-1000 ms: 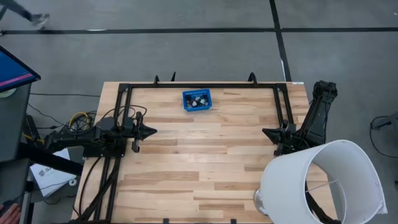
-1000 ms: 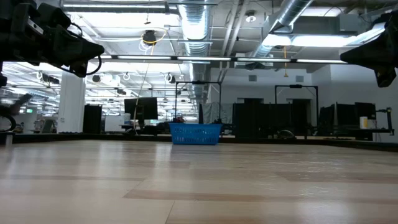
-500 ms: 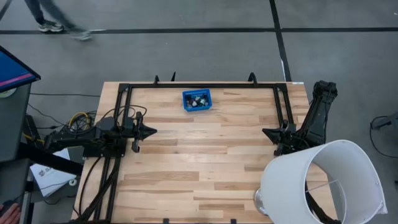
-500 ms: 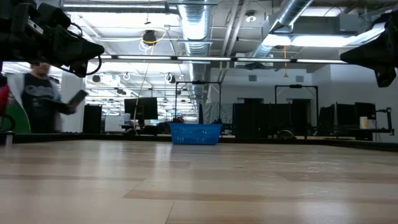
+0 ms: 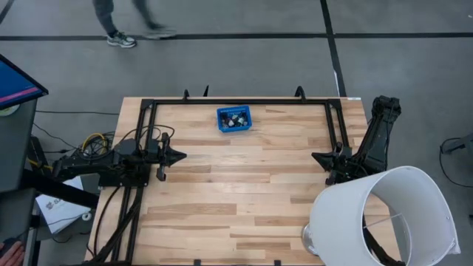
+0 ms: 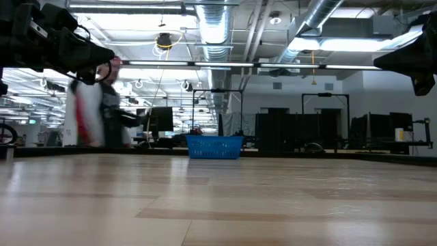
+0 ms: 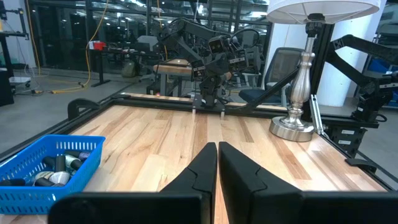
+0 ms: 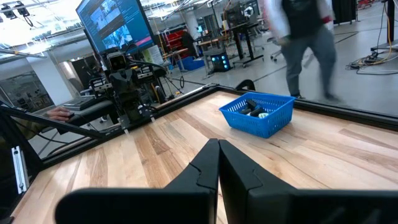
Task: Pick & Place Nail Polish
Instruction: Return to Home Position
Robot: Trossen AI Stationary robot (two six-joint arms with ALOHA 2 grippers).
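A blue mesh basket (image 5: 234, 119) stands on the wooden table near its far edge; it also shows in the low view (image 6: 214, 147), the left wrist view (image 7: 43, 171) and the right wrist view (image 8: 258, 113). Several small nail polish bottles (image 5: 236, 119) lie inside it, dark caps and pale bodies showing (image 7: 59, 167). My left gripper (image 5: 180, 155) is shut and empty, raised at the table's left side (image 7: 217, 149). My right gripper (image 5: 315, 157) is shut and empty, raised at the table's right side (image 8: 219, 146).
A lamp with a white shade (image 5: 384, 216) and a metal base (image 7: 292, 127) stands at the table's near right corner. A black frame (image 5: 236, 101) runs along the far edge and both sides. A person (image 6: 95, 102) walks beyond the far edge.
Both arms have kept still. A person has walked past beyond the table's far edge, going toward the right.
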